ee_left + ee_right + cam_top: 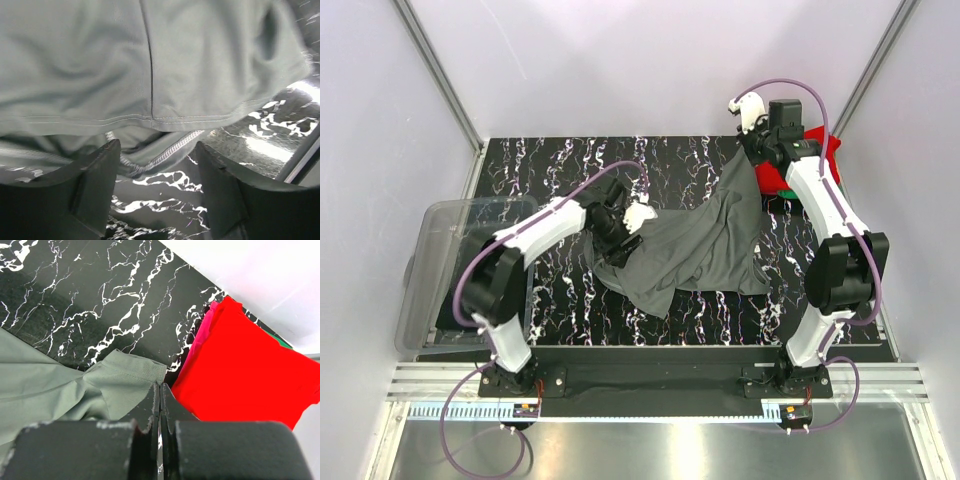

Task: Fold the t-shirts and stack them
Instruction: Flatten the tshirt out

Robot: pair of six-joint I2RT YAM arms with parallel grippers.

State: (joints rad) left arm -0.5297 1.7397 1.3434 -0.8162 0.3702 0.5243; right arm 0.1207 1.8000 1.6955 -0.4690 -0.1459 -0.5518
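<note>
**Left hand open over the shirt's hem, right hand pinching its far corner**

I see a dark grey t-shirt (705, 250) spread loosely across the middle of the black marbled table (550, 160). It is rumpled, not flat. Its far right part is drawn up to a point.

My left hand (623, 226) sits over the shirt's left edge. In the left wrist view this hand (156, 147) has its two dark fingers (95, 185) spread wide. It holds nothing. A stitched hem of the shirt (150, 65) lies just past the fingertips, and a fold of cloth lies low between them against the table.

My right hand (756, 148) is at the far right, where the shirt comes to its point. In the right wrist view this hand (160, 386) has its fingers pressed flat together. A grey corner of the shirt (120, 377) meets the tips, with its edge showing just past them, so I read this as a pinch on the cloth.

A red t-shirt (240, 365) lies folded just beside the right hand, in the table's far right corner (826, 150). A sliver of green cloth (785, 192) shows at its near edge.

A clear plastic tub (440, 260) sits on the table's left side, well apart from the shirts.
</note>
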